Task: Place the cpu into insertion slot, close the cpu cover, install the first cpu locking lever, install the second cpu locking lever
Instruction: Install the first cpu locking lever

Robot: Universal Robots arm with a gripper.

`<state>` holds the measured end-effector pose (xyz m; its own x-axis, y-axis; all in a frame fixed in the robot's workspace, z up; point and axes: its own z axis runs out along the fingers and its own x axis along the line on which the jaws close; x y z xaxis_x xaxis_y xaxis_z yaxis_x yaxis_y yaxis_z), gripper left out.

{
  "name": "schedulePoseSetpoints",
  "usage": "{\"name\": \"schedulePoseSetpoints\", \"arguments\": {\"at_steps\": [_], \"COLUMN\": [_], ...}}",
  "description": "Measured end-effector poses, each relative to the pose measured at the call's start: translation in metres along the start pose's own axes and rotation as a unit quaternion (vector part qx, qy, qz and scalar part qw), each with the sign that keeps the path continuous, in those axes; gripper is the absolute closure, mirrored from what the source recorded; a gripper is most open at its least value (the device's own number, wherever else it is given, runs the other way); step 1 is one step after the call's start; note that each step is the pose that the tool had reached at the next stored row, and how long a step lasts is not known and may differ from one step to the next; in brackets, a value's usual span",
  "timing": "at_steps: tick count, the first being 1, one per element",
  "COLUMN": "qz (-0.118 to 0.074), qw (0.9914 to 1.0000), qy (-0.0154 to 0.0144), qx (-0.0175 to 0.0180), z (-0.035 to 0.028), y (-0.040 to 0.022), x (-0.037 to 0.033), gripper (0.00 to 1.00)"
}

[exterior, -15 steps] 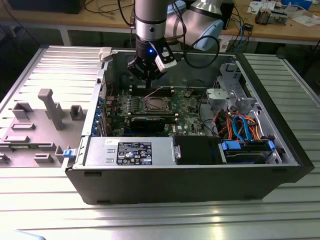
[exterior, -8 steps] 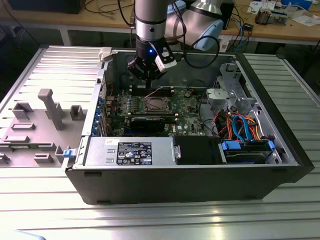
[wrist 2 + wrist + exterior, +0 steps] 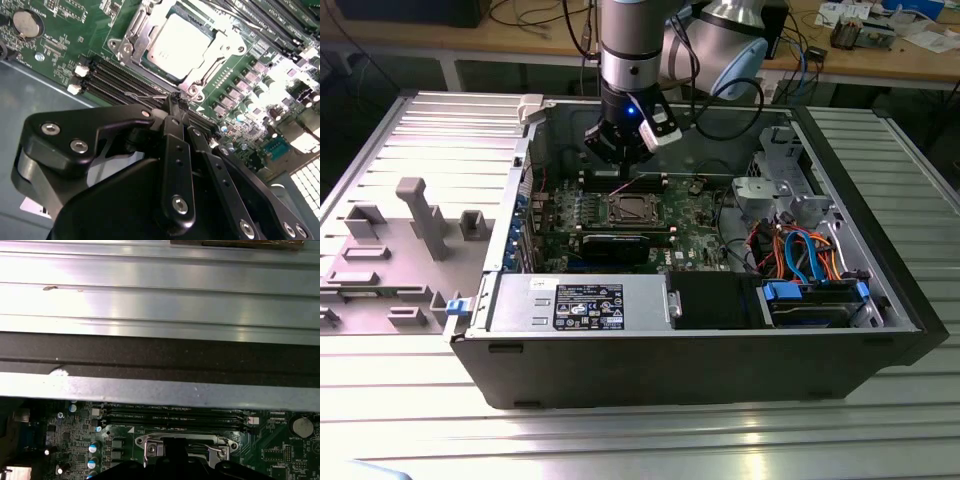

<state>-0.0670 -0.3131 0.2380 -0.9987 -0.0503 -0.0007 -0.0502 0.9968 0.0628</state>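
Observation:
The cpu point(image 3: 180, 42) lies flat in the insertion slot point(image 3: 114, 45) on the green motherboard, its silvery top showing. The cpu cover point(image 3: 135, 30) lies down around it, framing the chip. My gripper point(image 3: 175, 102) hangs just off one corner of the socket with its black fingers pressed together, shut. A thin wire lever point(image 3: 145, 94) runs along the socket's edge up to the fingertips; whether they touch it I cannot tell. In the exterior view the gripper point(image 3: 623, 152) hovers over the slot point(image 3: 627, 208) inside the open case. In the first wrist view the socket point(image 3: 150, 445) sits partly behind the gripper point(image 3: 175, 460).
Black memory slots point(image 3: 112, 75) run beside the socket. A labelled power supply box point(image 3: 585, 305) and a drive bay with blue and orange cables point(image 3: 800, 260) fill the case's near side. Case walls point(image 3: 535, 140) surround the board. Grey fixtures point(image 3: 420, 215) stand at the exterior view's left.

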Motion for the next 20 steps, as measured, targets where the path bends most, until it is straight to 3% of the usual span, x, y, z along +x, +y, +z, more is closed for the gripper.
{"name": "schedulePoseSetpoints", "arguments": {"at_steps": [20], "qz": [0.0], "qw": [1.0], "qy": [-0.0001], "qx": [-0.0007], "z": [0.0123], "y": [0.0032], "x": [-0.013], "gripper": [0.89]}}
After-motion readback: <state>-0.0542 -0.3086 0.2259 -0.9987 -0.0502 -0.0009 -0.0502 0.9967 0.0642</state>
